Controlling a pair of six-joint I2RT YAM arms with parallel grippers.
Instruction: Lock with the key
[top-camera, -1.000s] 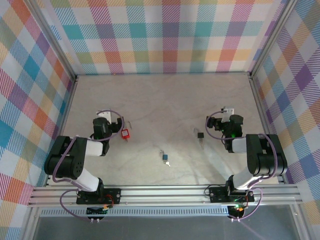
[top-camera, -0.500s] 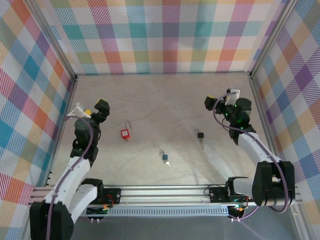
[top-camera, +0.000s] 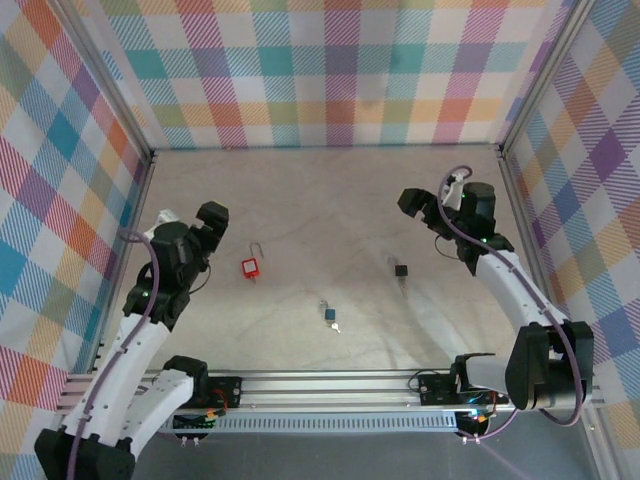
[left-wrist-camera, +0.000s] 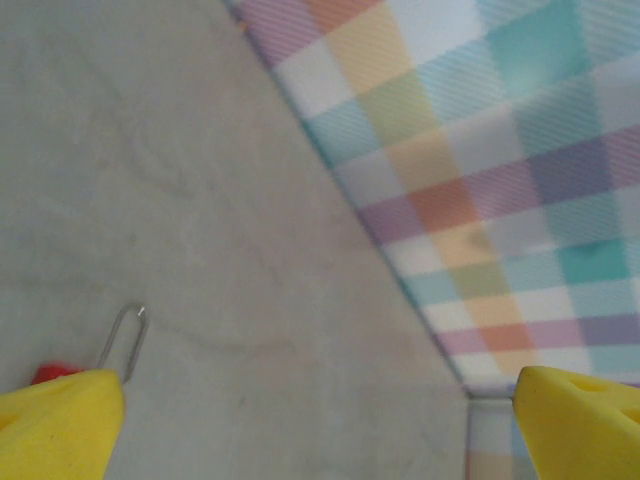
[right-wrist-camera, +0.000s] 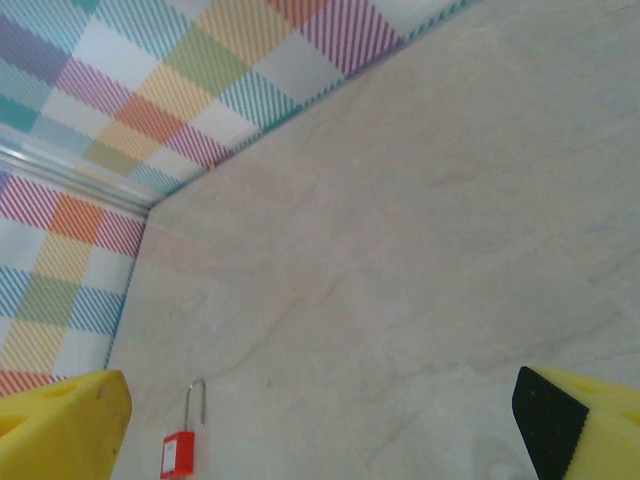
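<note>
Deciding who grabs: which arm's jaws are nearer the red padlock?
Left. The left arm's jaws hover just left of the red padlock; the right arm's jaws sit far to its right, past the black padlock.

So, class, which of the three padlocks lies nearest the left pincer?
The red padlock; the blue one sits mid-table and the black one lies farther right.

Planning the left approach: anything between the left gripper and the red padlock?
Nothing visible. The open left gripper hangs left of the red padlock, with bare table between them. The blue padlock lies well off to the right.
</note>
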